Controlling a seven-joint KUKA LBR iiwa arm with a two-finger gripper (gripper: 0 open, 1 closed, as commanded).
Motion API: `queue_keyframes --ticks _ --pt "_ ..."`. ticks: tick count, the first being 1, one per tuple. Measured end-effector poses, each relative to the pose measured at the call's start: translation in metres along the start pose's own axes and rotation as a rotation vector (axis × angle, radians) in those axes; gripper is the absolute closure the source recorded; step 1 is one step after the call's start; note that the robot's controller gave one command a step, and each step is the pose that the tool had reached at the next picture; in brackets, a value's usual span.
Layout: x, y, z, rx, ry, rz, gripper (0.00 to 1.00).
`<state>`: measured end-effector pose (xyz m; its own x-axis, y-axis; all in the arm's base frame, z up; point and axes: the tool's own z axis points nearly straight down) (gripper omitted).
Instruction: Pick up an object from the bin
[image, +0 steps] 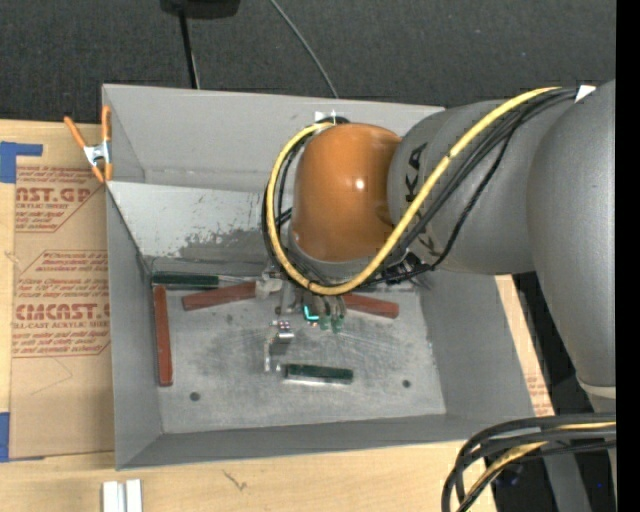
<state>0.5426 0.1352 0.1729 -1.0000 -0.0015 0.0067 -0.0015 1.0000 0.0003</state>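
Observation:
My gripper hangs below the arm's orange cover, low over the middle of the bin floor. Just to its lower right lies a short dark green stick, flat and nearly level, close to the gripper's tip; whether they touch I cannot tell. A reddish-brown stick lies slanted to the gripper's upper left. Another reddish-brown stick pokes out on the right, partly hidden under the arm.
A long reddish-brown stick lies upright along the bin's left wall. A dark green stick rests at the back left, by the sloping wall. The arm and its cables cover the bin's back right.

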Motion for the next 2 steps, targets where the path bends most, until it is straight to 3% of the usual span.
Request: queue_keyframes --ticks 1,2 --pt "-0.002 -0.001 -0.004 -0.001 -0.007 0.001 0.0" --pt "0.016 -0.056 0.08 -0.002 -0.011 0.045 0.0"
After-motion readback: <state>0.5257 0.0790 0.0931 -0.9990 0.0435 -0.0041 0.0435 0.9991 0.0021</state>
